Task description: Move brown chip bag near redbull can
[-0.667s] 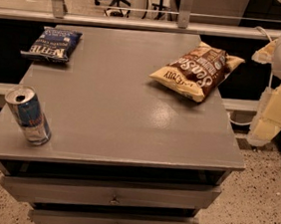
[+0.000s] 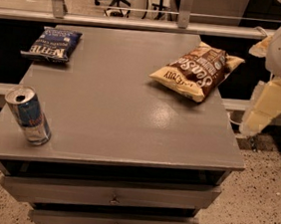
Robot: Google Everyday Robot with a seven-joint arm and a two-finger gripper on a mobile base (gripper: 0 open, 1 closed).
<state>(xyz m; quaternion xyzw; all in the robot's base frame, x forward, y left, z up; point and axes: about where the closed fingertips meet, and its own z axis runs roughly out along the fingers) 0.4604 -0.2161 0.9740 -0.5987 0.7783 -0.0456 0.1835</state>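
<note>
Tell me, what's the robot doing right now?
Claw beside the table at its right edge, apart from everything. Brown chip bag back right, untouched; can front left. Blue chip bag back left, not in the way.

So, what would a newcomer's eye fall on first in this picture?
The big brown chip bag lies at the far right corner of the grey table, and the slim redbull can stands at the near left corner, far from it. A small dark blue chip bag lies at the far left, and the robot's pincer hangs beyond the table's right edge, not touching the bag.
</note>
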